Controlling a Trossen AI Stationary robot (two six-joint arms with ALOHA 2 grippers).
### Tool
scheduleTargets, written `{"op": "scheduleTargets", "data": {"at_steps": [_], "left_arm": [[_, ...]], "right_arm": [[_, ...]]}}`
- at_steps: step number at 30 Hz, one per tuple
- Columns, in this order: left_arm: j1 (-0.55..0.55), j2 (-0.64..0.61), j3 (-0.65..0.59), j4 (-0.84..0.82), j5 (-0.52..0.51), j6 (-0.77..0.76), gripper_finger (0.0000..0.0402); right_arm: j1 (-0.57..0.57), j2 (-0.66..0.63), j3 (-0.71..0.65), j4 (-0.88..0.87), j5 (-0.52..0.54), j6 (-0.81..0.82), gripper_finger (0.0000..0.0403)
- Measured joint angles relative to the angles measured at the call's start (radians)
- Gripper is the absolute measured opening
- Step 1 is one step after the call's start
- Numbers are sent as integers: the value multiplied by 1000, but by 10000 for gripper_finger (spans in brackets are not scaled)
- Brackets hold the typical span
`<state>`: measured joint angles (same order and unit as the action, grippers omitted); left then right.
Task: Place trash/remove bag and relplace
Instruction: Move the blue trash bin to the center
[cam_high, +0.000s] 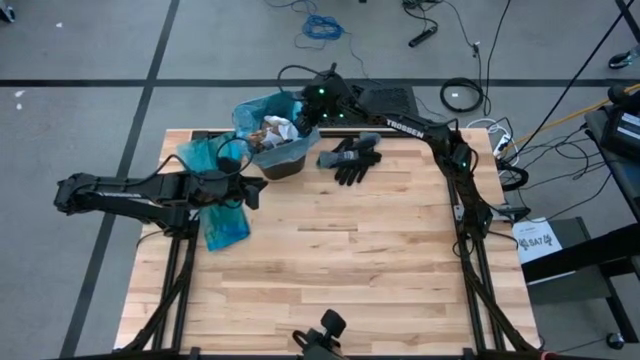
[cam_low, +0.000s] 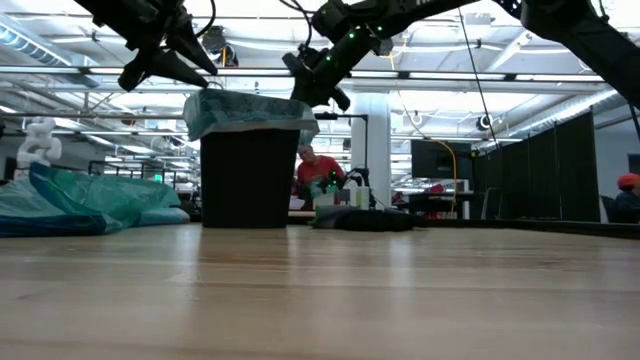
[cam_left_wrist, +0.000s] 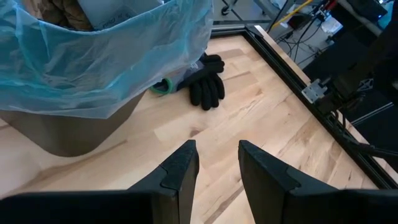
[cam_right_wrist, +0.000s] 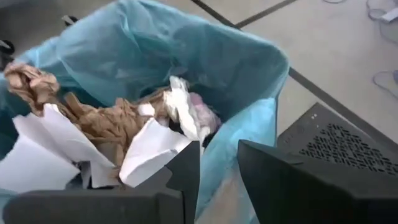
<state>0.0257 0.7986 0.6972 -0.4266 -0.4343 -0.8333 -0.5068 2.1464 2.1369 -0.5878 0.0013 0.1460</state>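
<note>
A dark bin (cam_high: 285, 160) lined with a blue bag (cam_right_wrist: 186, 56) stands at the table's far left-centre. The trash (cam_right_wrist: 112, 130), crumpled white and brown paper, fills it. My right gripper (cam_right_wrist: 217, 171) hovers over the bin's far right rim, slanting down. Its fingers are a little apart, and the bag's folded-over rim shows between them. My left gripper (cam_left_wrist: 217, 165) is open and holds nothing, raised just near-left of the bin (cam_left_wrist: 68, 124). In the low view it (cam_low: 185, 65) is above the bin's left rim. My right gripper comes from the table's far right, slanting down, with one finger (cam_right_wrist: 183, 177) on the inner side of the bag's rim (cam_right_wrist: 249, 130) and the other outside. I cannot tell whether the fingers touch the plastic.
A pair of black gloves (cam_high: 350, 158) lies right of the bin. Loose blue bags lie on the table at the left (cam_high: 225, 225) (cam_low: 80, 205), under and beside my left arm. The wooden table's near half (cam_high: 340, 280) is bare. People show in the room behind.
</note>
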Motion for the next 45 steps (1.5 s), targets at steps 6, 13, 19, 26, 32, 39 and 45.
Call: {"op": "scheduleTargets", "data": {"at_steps": [6,13,19,26,32,39,45], "left_arm": [[0,0,0,-1,0,0,120],[0,0,0,-4,0,1,120],[0,-1,0,1,5,2,120],[0,-51,31,-1,-11,93,120],[0,-74,46,-11,-11,142,120],[0,-117,46,-81,72,137,120],[0,-128,46,-119,164,141,120]], "right_arm": [[-4,24,3,-20,-4,8,103],[-3,40,6,-49,-2,20,60],[13,25,0,-106,3,-29,6],[42,-42,-1,-236,37,-91,1],[87,-103,-1,-422,26,-74,0],[156,-127,0,-576,114,79,0],[280,-151,0,-605,223,227,0]]}}
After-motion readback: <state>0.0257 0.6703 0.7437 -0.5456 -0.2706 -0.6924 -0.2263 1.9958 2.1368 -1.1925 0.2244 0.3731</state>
